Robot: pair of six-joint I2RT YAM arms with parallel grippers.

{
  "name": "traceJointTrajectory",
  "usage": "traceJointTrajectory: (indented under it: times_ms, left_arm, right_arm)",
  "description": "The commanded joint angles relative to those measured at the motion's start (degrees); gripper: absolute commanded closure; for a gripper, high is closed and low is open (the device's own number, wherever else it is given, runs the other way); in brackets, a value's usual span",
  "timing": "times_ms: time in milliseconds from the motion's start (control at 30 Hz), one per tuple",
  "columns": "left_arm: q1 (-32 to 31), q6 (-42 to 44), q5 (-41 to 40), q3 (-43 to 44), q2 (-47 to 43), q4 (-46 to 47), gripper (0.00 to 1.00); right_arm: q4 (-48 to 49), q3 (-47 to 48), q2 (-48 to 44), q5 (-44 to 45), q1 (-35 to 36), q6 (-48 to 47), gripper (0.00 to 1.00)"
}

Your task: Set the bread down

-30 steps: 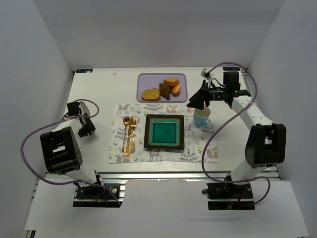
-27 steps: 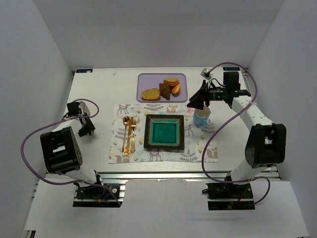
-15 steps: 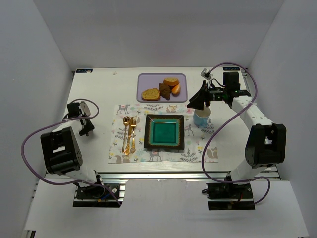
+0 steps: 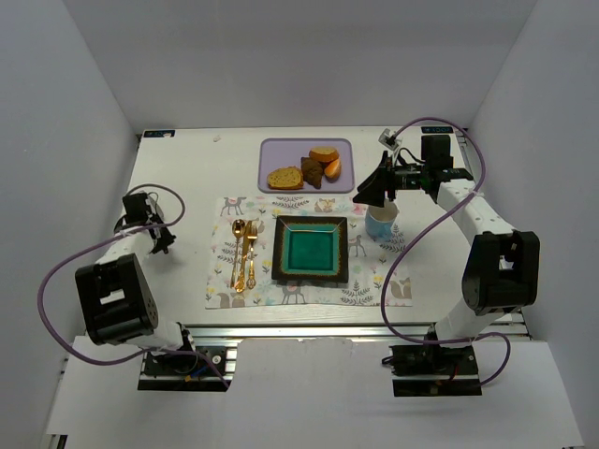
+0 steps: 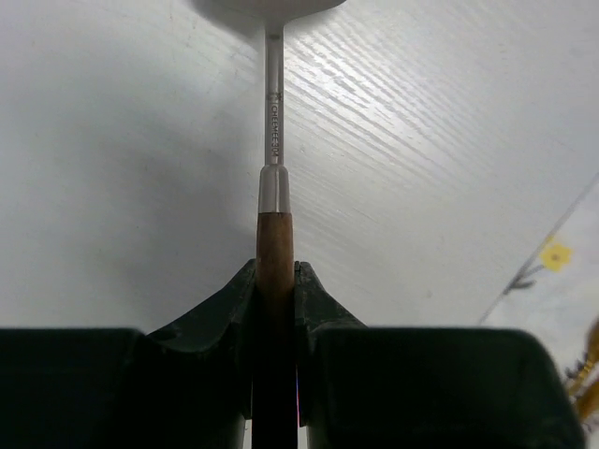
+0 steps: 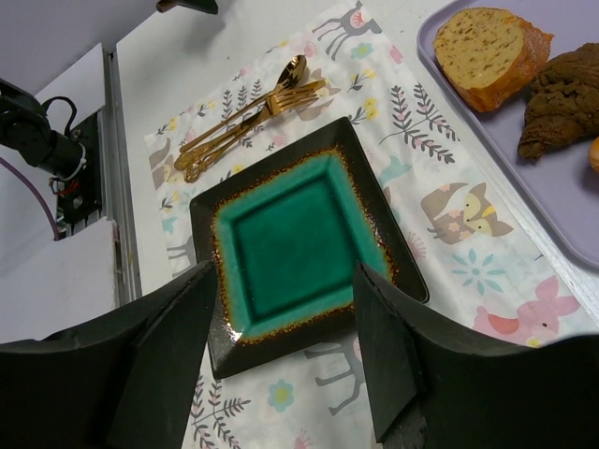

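The bread (image 4: 284, 178), a golden-tan slice, lies at the left of the purple tray (image 4: 271, 152) at the back of the table. It also shows in the right wrist view (image 6: 482, 45). The teal plate (image 4: 279, 249) sits bare on the placemat. My right gripper (image 4: 372, 190) is open and empty, hovering right of the tray; in its wrist view (image 6: 281, 276) the plate (image 6: 299, 341) lies between its fingers. My left gripper (image 4: 157, 236) at the far left is shut on a wooden-handled metal utensil (image 5: 273, 122), seen in its wrist view (image 5: 276, 271).
A dark brown chunk (image 4: 312, 171) and orange pieces (image 4: 325, 154) lie beside the bread on the tray. Gold cutlery (image 4: 243, 253) lies left of the plate on the patterned placemat (image 4: 309, 290). A pale blue cup (image 4: 382, 224) stands right of the plate, under my right gripper.
My left gripper has swung a little left and toward the back with the utensil in it. The right arm, the bread and the plate have not moved.
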Motion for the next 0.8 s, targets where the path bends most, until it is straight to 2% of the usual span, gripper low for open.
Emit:
traceJointTrajectory:
  times_ms: [0, 133, 267, 367, 433, 500, 533, 600, 700, 767]
  left_arm:
    - [0.01, -0.53, 2.56, 1.93, -6.95, -1.1, 1.0]
    - [-1.29, -2.02, 9.05, 7.29, -9.42, -4.89, 1.0]
    - [-6.13, -2.99, 18.0, 20.7, -6.97, -9.81, 1.0]
    - [-10.17, -1.94, 25.9, 28.46, -1.62, -12.53, 1.0]
    - [-14.37, 2.34, 26.64, 37.59, 4.51, -17.35, 1.0]
    - [-16.24, 5.61, 24.64, 45.83, 8.84, -22.78, 1.0]
    - [-19.47, 8.32, 23.41, 48.41, 13.21, -24.82, 1.0]
    - [-21.07, 9.75, 19.64, 52.55, 16.4, -27.29, 1.0]
    - [-24.32, 11.24, 8.94, 59.48, 22.98, -29.23, 1.0]
    - [-26.34, 12.56, 4.61, 61.87, 25.36, -29.76, 1.0]
  right_arm:
    - [0.12, 1.91, -0.26, -1.45, 0.0, -0.14, 0.34]
    - [0.38, 1.38, -0.35, -1.8, 0.0, -0.14, 0.34]
    - [0.82, 1.47, -0.18, -2.5, 0.0, 0.21, 0.34]
    - [1.17, 1.29, -0.18, -2.77, 0.0, 0.3, 0.33]
    - [1.44, 1.12, -0.35, -2.94, 0.09, 0.3, 0.32]
    - [2.14, 0.5, -0.7, -3.21, 0.09, 0.65, 0.31]
    - [2.4, 0.24, -0.7, -3.29, 0.0, 0.83, 0.31]
    - [2.49, -0.03, -1.4, -3.65, 0.0, 0.91, 0.29]
    - [2.06, -0.55, -2.98, -3.91, -0.17, 0.22, 0.29]
    - [1.88, -0.56, -3.25, -4.0, -0.26, -0.23, 0.29]
